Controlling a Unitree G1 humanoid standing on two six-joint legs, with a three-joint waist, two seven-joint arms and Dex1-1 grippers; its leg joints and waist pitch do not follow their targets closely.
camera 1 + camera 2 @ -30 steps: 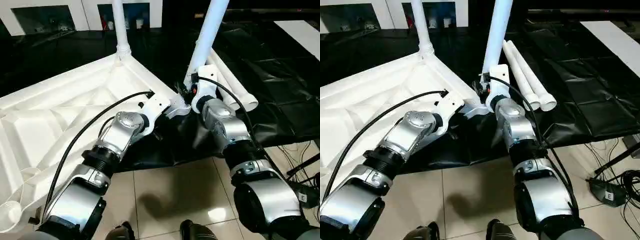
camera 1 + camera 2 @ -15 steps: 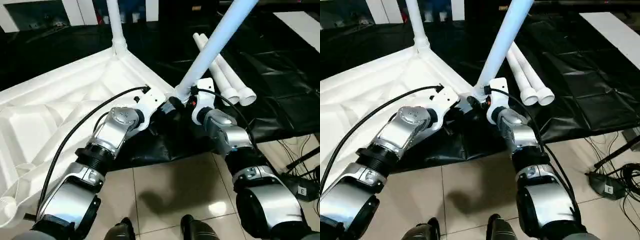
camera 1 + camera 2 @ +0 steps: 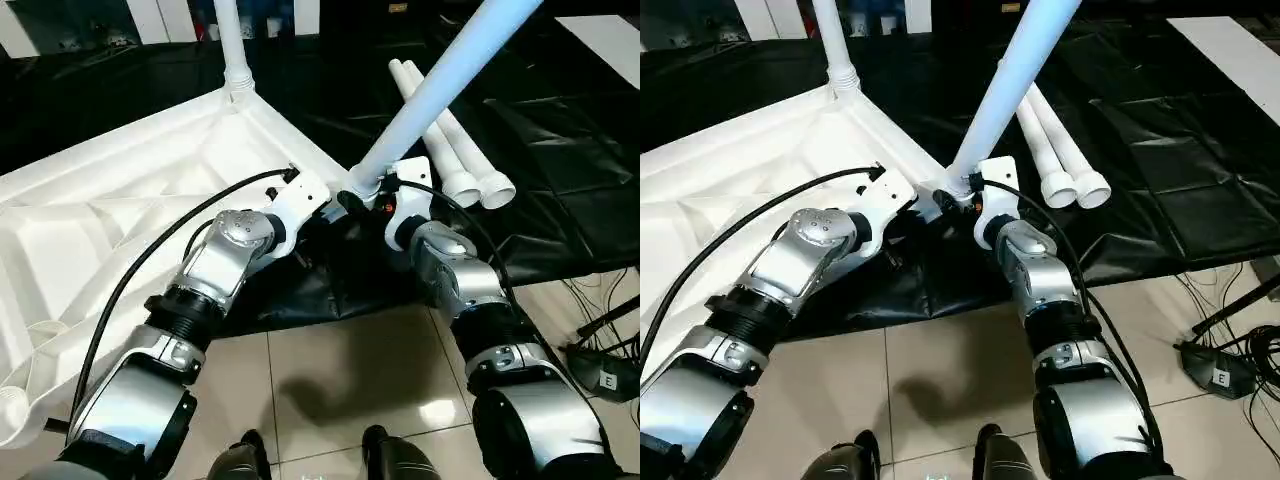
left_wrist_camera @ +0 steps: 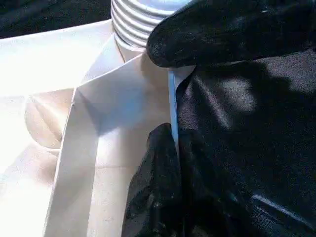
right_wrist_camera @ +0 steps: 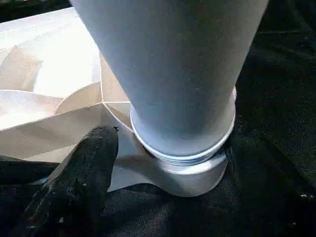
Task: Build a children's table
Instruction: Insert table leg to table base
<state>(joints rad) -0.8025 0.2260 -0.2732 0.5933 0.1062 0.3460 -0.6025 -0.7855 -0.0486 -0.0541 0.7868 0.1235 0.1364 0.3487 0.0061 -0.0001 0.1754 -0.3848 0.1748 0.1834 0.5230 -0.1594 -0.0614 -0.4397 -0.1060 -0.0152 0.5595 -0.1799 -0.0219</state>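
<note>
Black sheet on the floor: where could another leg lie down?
Bare black sheet lies right of the two spare legs. Beige tiles between the forearms are free too. It is crowded at the tabletop corner, where both hands meet the leaning leg.

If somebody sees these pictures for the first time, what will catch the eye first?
First, the long white leg leaning steeply away from the robot's right gripper, its ribbed end sitting crooked in the near corner socket of the upturned tabletop. Next, the left gripper, pinched on the tabletop's thin edge beside that socket. Then a second leg standing straight at the far corner, and two spare legs lying on the black sheet.
</note>
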